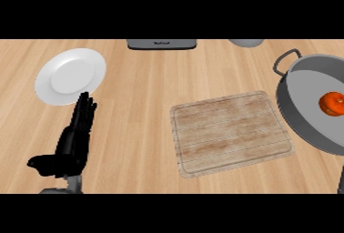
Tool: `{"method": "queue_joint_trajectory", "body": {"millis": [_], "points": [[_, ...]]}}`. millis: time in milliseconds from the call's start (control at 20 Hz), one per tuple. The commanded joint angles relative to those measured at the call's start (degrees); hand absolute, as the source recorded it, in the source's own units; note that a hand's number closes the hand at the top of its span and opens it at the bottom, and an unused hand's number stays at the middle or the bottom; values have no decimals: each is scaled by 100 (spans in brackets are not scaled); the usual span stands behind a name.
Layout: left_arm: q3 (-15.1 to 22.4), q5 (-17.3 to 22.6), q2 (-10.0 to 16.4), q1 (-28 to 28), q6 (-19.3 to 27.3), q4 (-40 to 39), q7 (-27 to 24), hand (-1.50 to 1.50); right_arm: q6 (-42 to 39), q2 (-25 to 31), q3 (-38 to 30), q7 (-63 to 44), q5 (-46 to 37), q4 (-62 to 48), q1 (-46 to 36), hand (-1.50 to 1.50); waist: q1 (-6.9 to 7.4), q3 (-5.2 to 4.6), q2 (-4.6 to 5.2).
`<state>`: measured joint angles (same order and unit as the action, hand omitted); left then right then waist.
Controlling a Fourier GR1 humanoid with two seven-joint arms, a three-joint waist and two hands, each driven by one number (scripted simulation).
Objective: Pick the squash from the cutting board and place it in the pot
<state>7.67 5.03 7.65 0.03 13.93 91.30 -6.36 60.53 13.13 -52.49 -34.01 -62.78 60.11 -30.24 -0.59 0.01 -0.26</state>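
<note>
The squash (332, 103) lies in the pot (304, 91), well apart from my left hand (73, 143), across the cutting board (228, 132). My fingers are straight and relaxed, holding nothing.

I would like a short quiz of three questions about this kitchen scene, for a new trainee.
1. True or false: the squash lies inside the pot.
2. What lies on the cutting board? A) a knife B) nothing C) the squash
3. Fill in: the fingers of the open left robot hand point toward the white ____.
Key: 1 true; 2 B; 3 plate.
</note>
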Motion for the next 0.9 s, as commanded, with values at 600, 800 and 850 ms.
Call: {"method": "queue_joint_trajectory", "body": {"millis": [600, 800, 850], "points": [[-136, -252, -225, -458, -2, -181, 207, 0, -97, -1296, 829, -290, 702, 3660, 2688, -150, 29, -3, 21], [-79, -215, -260, -10, -141, -52, -98, 0, 82, -1252, 564, -116, 1219, 3902, 3123, -150, 33, -1, 18], [-390, 34, -52, -125, -375, -255, -161, 0, 219, -1306, 699, -428, 919, 4182, 3269, -150, 28, -4, 20]]}}
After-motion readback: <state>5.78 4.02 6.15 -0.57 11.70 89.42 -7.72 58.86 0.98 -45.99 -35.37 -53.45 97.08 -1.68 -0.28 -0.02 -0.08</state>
